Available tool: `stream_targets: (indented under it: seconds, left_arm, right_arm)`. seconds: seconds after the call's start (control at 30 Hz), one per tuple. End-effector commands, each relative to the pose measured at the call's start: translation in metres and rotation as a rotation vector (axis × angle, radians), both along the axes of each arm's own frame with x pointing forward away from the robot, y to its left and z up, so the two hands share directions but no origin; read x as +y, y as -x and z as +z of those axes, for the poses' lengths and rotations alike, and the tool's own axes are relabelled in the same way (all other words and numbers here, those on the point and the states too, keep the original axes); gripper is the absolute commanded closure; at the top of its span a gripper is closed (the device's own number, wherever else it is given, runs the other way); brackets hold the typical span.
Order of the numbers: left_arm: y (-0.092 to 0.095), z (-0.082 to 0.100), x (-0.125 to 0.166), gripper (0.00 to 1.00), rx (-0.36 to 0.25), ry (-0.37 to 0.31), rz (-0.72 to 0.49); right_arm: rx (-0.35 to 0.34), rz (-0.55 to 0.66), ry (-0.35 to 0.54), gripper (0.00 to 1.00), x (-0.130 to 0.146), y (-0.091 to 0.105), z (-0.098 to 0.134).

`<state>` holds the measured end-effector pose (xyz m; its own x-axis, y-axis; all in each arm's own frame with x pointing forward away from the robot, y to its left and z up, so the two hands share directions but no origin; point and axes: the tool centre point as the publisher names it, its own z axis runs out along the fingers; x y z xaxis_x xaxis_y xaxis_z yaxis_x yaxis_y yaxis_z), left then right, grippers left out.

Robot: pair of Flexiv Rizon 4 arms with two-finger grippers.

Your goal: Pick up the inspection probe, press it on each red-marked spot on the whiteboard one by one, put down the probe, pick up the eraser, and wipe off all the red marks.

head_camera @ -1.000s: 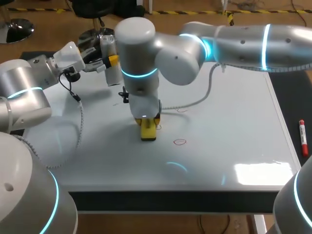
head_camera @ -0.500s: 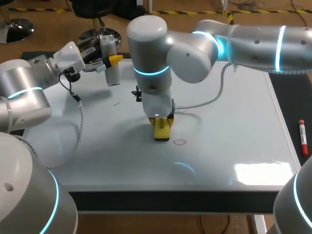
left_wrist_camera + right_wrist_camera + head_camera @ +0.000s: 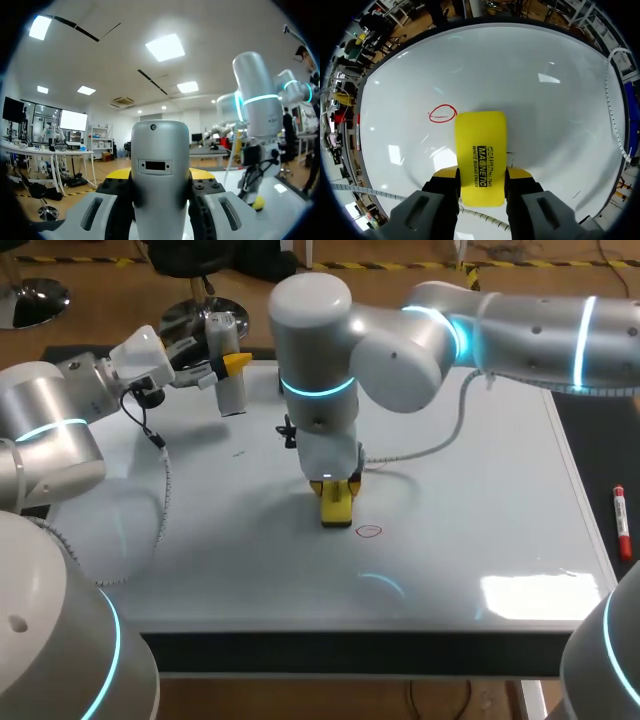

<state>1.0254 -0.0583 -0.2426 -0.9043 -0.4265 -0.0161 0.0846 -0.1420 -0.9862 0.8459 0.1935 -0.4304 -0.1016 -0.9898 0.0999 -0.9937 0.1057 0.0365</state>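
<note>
Overhead, the right gripper [image 3: 335, 492] clamps the yellow eraser [image 3: 336, 512] flat on the glossy whiteboard [image 3: 480, 490], beside an oval red mark [image 3: 369, 531], apparently ready to wipe it. Left wrist: the left gripper [image 3: 160, 175] grips the smooth grey cylindrical probe [image 3: 160, 145], held clear of the wiping path. Right wrist: the eraser's rounded corner nearly touches the mark.

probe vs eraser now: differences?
The probe is a grey rounded cylinder; the eraser is a flat yellow block. The probe is in the left gripper by the whiteboard's far left; the eraser, in the right gripper, is mid-board beside a red mark. Both are gripped.
</note>
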Motion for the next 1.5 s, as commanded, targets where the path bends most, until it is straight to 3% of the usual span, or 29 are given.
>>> stream_targets:
  seconds: [0.03, 0.27, 0.47, 0.67, 0.83, 1.17, 1.5]
  left_arm:
    - [0.0, 0.0, 0.0, 1.0, -0.002, 0.002, 0.001]
    - [0.0, 0.0, 0.0, 1.0, -0.002, 0.002, 0.001]
    - [0.0, 0.0, 0.0, 1.0, -0.002, 0.002, 0.001]
    - [0.0, 0.0, 0.0, 1.0, -0.002, 0.002, 0.001]
    - [0.0, 0.0, 0.0, 1.0, -0.002, 0.002, 0.001]
    - [0.0, 0.0, 0.0, 1.0, -0.002, 0.002, 0.001]
    - [0.0, 0.0, 0.0, 1.0, -0.002, 0.002, 0.001]
  right_arm:
    - [0.019, -0.002, -0.024, 1.0, -0.003, -0.014, -0.002]
    - [0.0, 0.007, -0.054, 1.0, -0.002, -0.041, 0.033]
    - [-0.018, 0.018, -0.048, 1.0, -0.007, -0.061, 0.048]
    - [-0.03, 0.019, -0.038, 1.0, -0.007, -0.066, 0.053]
    - [-0.041, 0.004, -0.054, 1.0, 0.005, -0.053, 0.062]
    - [-0.052, 0.02, -0.089, 1.0, 0.041, -0.005, 0.065]
    - [-0.053, 0.015, -0.111, 1.0, 0.059, 0.013, 0.046]
